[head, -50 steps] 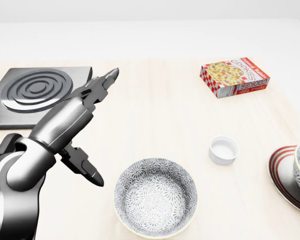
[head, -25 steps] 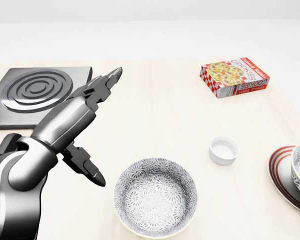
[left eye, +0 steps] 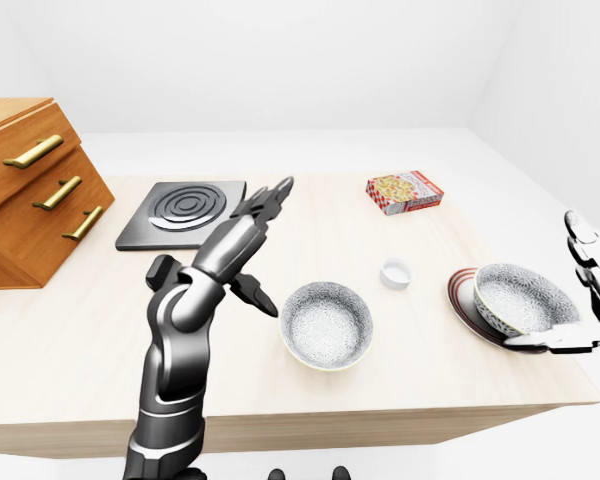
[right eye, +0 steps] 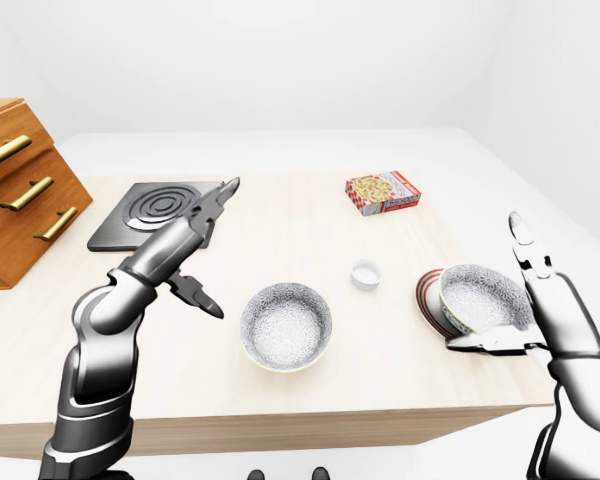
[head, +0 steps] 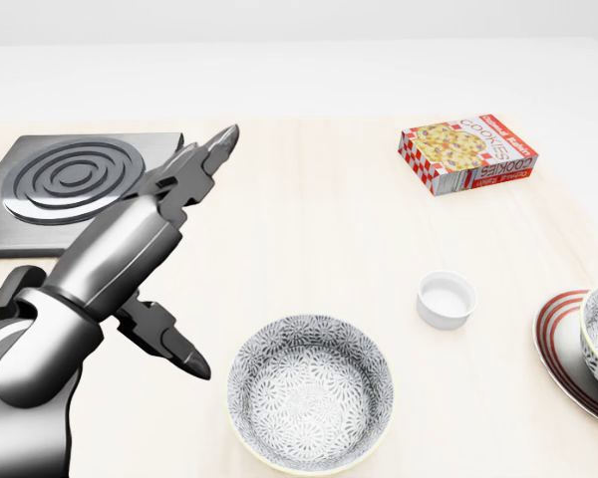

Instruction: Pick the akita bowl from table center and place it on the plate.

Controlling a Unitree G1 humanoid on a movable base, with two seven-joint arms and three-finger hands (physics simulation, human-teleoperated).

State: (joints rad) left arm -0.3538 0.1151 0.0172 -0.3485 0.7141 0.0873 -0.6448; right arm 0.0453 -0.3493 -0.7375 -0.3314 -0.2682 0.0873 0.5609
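Note:
Two grey floral-patterned bowls show. One bowl (head: 311,391) stands low in the middle of the table. The other bowl (left eye: 525,298) rests, slightly tilted, on the red-striped plate (left eye: 460,297) at the right. My left hand (head: 211,254) hovers open just left of the middle bowl, fingers pointing up the view and thumb toward the bowl's rim, touching nothing. In the right-eye view my right hand (right eye: 500,290) stands open at the right side of the bowl on the plate, with the thumb along its near rim and the fingers raised clear.
A cookie box (head: 466,152) lies at the upper right, and a small white cup (head: 446,298) stands between the two bowls. A black burner plate (head: 65,189) sits at the left, beside a wooden drawer cabinet (left eye: 30,190). The table's near edge (left eye: 380,415) runs just below the bowls.
My left hand has turned a little, its fingertips rising slightly and the thumb dipping. Both bowls, the plate and the camera hold still.

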